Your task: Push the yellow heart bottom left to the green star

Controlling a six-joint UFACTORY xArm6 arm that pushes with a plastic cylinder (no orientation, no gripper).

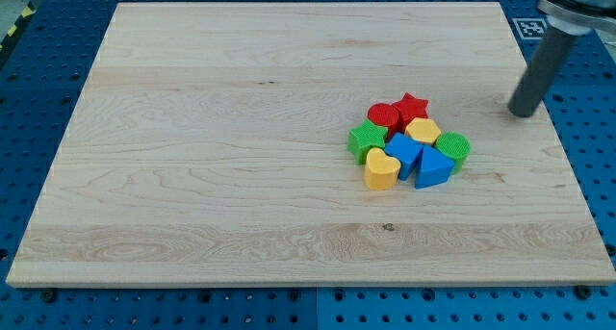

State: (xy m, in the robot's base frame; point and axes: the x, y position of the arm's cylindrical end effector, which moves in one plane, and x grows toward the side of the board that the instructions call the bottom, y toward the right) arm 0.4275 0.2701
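Note:
The yellow heart (pixel 380 168) lies at the lower left of a tight cluster of blocks right of the board's middle. The green star (pixel 367 140) sits just above and left of it, touching it. My tip (pixel 525 112) is the lower end of the dark rod at the view's right, near the board's right edge. It stands well to the right of and a little above the cluster, apart from every block.
The cluster also holds a red cylinder (pixel 384 116), a red star (pixel 412 108), a yellow hexagon (pixel 423 131), a green cylinder (pixel 453 149), a blue cube (pixel 403 154) and a blue triangle (pixel 433 167). All lie on the wooden board (pixel 192 157).

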